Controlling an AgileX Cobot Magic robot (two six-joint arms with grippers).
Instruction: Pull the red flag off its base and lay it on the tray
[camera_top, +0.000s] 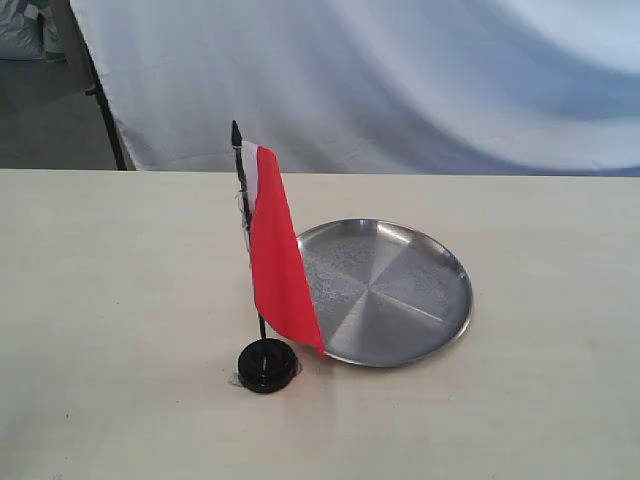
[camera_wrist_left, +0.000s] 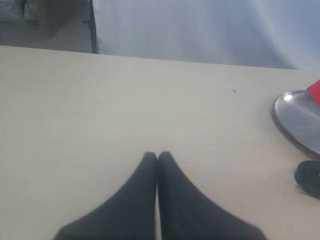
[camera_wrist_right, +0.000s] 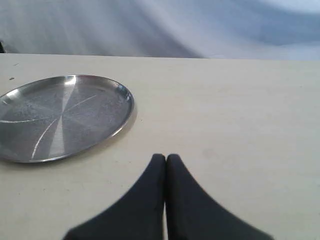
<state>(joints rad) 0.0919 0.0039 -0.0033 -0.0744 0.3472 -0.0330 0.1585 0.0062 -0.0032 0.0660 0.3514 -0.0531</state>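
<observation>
Base (camera_top: 267, 365) holds red flag (camera_top: 278, 262), beside tray (camera_top: 462, 305) rim; left hand (camera_wrist_left: 157, 156), right hand (camera_wrist_right: 165, 158) pinched together.

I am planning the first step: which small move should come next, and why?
Probably open the left gripper and reach toward the red flag: it stands upright in the base, and this gripper, like the right gripper, is shut and empty.

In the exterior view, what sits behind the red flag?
The silver tray lies behind the red flag, whose cloth covers the tray's left rim, so that stretch cannot be seen. The flag's stick stands in the black base.
</observation>
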